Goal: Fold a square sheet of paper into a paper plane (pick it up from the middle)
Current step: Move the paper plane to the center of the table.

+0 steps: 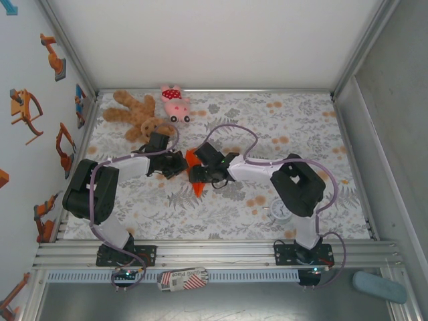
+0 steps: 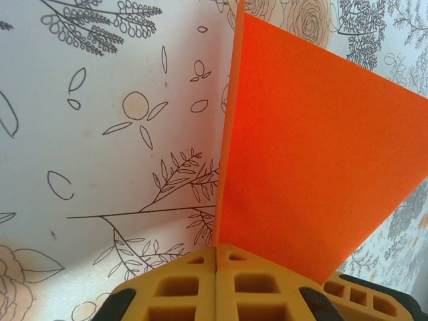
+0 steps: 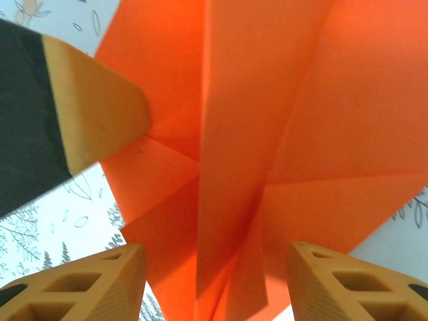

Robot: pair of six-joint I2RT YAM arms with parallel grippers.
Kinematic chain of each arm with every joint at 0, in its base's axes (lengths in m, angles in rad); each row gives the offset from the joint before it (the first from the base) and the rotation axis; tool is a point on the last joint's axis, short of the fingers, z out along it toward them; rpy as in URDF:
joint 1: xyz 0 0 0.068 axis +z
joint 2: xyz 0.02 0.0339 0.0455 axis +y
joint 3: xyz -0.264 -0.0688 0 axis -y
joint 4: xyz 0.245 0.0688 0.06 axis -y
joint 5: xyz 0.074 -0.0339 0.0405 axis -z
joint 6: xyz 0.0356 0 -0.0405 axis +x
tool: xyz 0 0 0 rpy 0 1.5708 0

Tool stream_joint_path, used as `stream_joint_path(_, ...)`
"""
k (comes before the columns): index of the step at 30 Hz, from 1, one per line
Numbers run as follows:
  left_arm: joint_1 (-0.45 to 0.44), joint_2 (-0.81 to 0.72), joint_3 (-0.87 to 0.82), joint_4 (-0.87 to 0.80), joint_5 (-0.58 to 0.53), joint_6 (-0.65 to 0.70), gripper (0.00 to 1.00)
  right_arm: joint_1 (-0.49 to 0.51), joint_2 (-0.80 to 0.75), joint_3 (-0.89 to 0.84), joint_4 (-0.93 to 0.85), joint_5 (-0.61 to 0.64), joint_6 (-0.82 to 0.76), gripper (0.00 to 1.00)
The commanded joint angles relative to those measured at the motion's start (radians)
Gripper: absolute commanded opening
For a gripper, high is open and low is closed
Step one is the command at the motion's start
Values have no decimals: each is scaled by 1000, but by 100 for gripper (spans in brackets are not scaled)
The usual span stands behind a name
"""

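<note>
At the middle of the table (image 1: 301, 127), the left gripper (image 2: 217, 257) clamps the paper plane (image 2: 314, 154) by its edge; the right gripper (image 3: 214, 267) straddles it, jaws apart. Seemingly a late fold: next, the right must close squarely on the crease.

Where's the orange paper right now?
The orange paper is mid-table in the top view, in front of the teddy bear, clamped in the shut left pincer, the open right pincer straddling it.
</note>
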Motion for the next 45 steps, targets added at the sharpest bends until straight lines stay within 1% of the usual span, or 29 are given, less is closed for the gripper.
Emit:
stream_joint_path(1, -6, 6, -3, -4, 22, -10, 4, 10, 23, 47, -24, -6, -15, 56)
stream_joint_path(7, -6, 9, 0, -7, 21, -8, 4, 13, 32, 54, -28, -21, -36, 59)
stream_joint_path(11, -6, 11, 1, -6, 24, -7, 4, 14, 41, 59, -48, -14, -38, 57)
stream_joint_path(15, -6, 11, 0, -10, 21, -5, 4, 15, 31, 55, -59, 15, -33, 50)
stream_joint_path(19, -5, 11, -1, -14, 16, -1, 4, 15, 23, 52, -70, 46, -24, 39)
stream_joint_path(23, -5, 10, -4, -15, 15, -1, 4, 16, 50, 74, -111, 71, -6, 29)
stream_joint_path(25, -6, 8, -5, -16, 14, -3, 4, 16, 62, 79, -118, 74, 2, 27)
stream_joint_path(31, -5, 6, -5, -20, 11, -2, 7, 15, 72, 85, -123, 69, 15, 27)
stream_joint_path(36, -6, -2, -1, -26, 7, -1, 14, 16, 88, 101, -130, 54, 13, 27)
stream_joint_path(42, -2, -21, 0, -46, -4, 4, 18, 15, 90, 108, -133, 51, 10, 26)
stream_joint_path(45, 4, -35, 0, -63, -18, 12, 20, 16, 92, 116, -147, 62, 7, 22)
